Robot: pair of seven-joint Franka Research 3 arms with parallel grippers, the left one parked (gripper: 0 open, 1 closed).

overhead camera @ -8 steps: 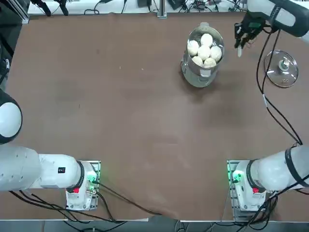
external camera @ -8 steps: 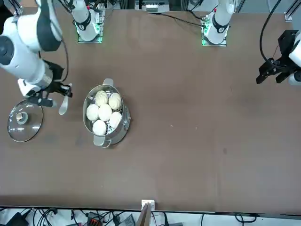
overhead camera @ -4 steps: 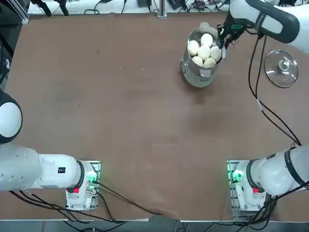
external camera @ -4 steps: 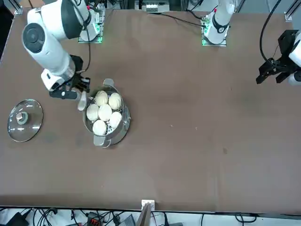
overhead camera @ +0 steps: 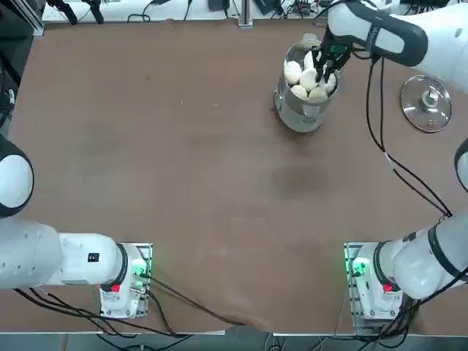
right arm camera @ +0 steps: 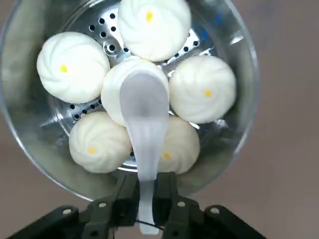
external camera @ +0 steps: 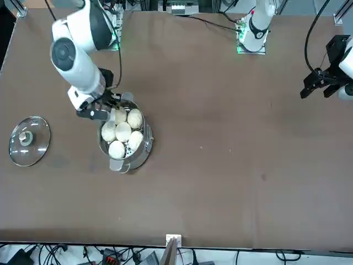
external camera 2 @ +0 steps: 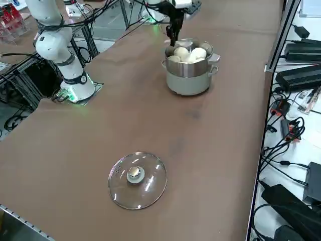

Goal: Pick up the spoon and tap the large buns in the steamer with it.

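The right gripper (right arm camera: 147, 186) is closed on the handle of the white spoon (right arm camera: 144, 107), one black finger on each side of it. It hangs over the right part of the steamer (overhead camera: 298, 117), which stands on the far part of the brown table (overhead camera: 183, 175), right of the middle. The right arm (overhead camera: 413, 38) reaches in to it from the right.

The spoon extends from between the fingers out over the buns, its bowl above the middle bun (right arm camera: 112, 94) and covering part of it in the wrist view. Whether the bowl touches that bun, I cannot tell.

Six round white buns sit in the steamer: the middle one and five surrounding buns (right arm camera: 73, 67) clustered about it. Their tops have swirled pleats, and the surrounding ones each show a small yellow dot. Beneath them is a perforated metal plate (right arm camera: 94, 22), some of its holes showing between the buns and the wall. The steamer is shiny metal and upright, with a small handle (external camera: 119, 165) on its far side and another on its near side.

The clear glass lid (external camera 2: 138, 193) lies flat on the table, right of the steamer and apart from it, its knob (external camera 2: 134, 172) facing up.
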